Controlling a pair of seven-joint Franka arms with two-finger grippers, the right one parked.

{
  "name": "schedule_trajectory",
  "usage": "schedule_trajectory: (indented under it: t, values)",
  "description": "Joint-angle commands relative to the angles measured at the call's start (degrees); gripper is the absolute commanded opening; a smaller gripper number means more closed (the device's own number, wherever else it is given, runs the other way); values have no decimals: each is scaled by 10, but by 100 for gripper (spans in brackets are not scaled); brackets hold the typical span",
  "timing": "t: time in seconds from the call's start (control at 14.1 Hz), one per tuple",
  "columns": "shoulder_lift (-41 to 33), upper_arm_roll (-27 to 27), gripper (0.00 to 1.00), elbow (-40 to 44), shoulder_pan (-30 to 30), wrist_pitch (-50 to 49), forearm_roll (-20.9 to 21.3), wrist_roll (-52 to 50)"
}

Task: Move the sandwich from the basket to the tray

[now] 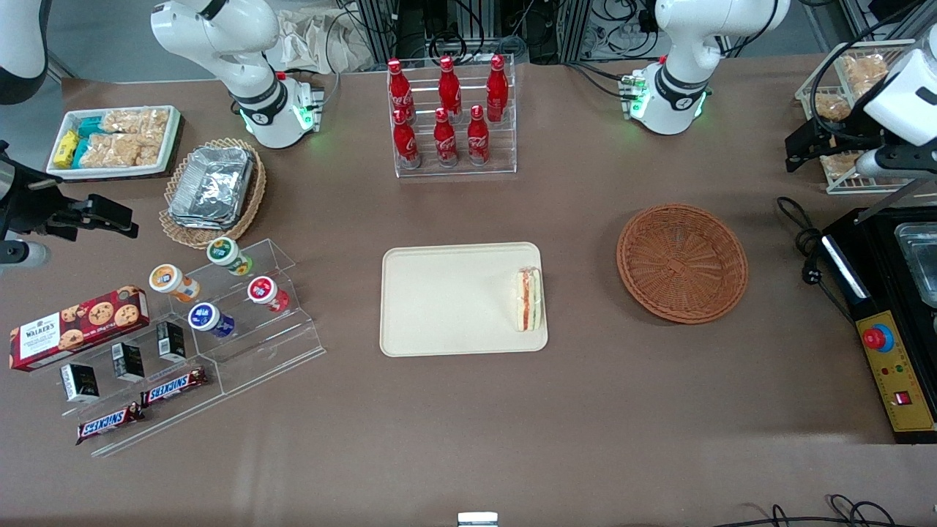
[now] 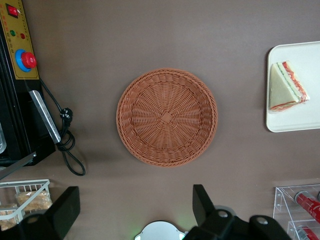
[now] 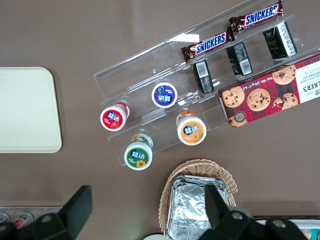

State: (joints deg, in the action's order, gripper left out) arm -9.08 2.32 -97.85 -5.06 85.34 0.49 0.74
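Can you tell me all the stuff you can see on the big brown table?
sandwich: 1, white with red and green filling, on the tray's edge nearest the basket
tray: 1, cream, mid-table
basket: 1, reddish-brown, empty, beside the tray
cola bottles: 6, red, in a clear rack
yogurt cups: 4, on clear steps
Snickers bars: 2, brown
cookie box: 1, red
foil containers: silver stack, in a tan basket
grippers: 2, black, open, above the table near the baskets
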Motion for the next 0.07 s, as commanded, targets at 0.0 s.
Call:
schedule_trajectory:
  t: [0.0]
  values:
    - [34,-6,100,39,0,-20,0,9]
